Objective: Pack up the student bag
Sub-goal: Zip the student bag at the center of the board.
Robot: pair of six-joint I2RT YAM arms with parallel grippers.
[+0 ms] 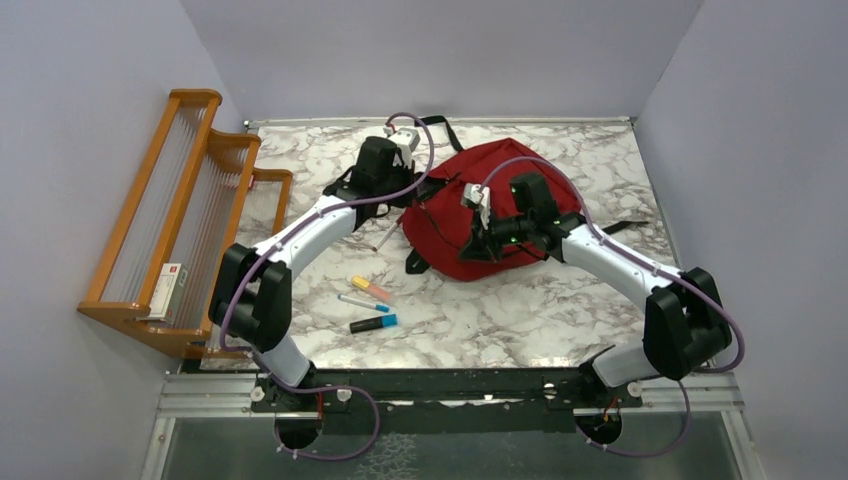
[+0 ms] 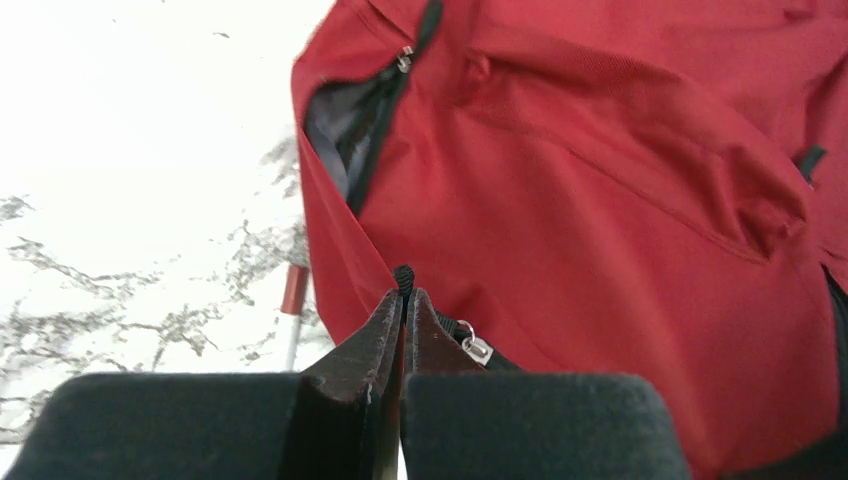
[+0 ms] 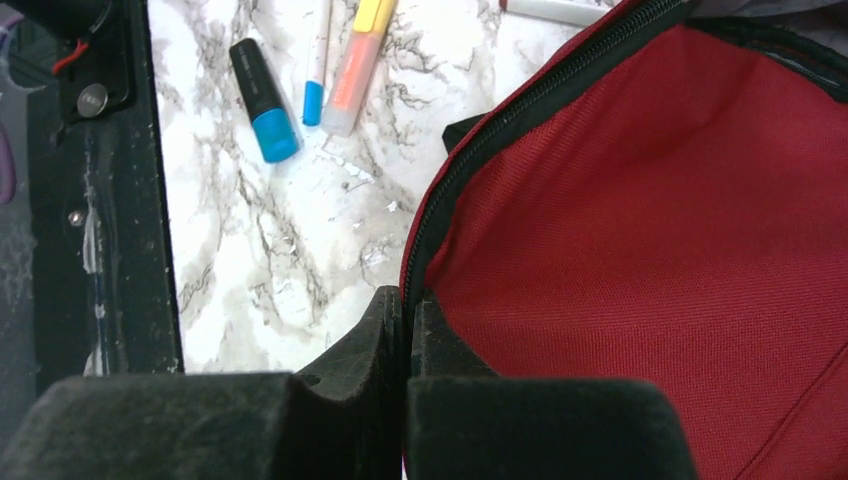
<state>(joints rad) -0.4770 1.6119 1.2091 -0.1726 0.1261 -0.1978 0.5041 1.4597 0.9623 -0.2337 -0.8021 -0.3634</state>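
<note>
The student bag [image 1: 450, 235] is a red backpack lying at the table's middle back. My left gripper [image 1: 422, 192] is at the bag's left edge. In the left wrist view it [image 2: 403, 295] is shut on a black zipper pull cord [image 2: 403, 275], with a metal slider [image 2: 476, 348] just beside it on the red fabric [image 2: 600, 200]. A pocket opening [image 2: 345, 125] above shows grey lining. My right gripper [image 1: 482, 238] is at the bag's front. In the right wrist view it [image 3: 407, 300] is shut on the bag's black zippered edge [image 3: 440, 200], with the red fabric [image 3: 650, 250] to its right.
An orange-yellow highlighter [image 1: 372, 289], a blue-capped pen [image 1: 362, 303] and a black-and-blue marker [image 1: 372, 324] lie in front of the bag. A red-capped pen [image 1: 388, 235] lies by its left side. A wooden rack [image 1: 190, 210] holding a small box [image 1: 168, 290] stands at the left.
</note>
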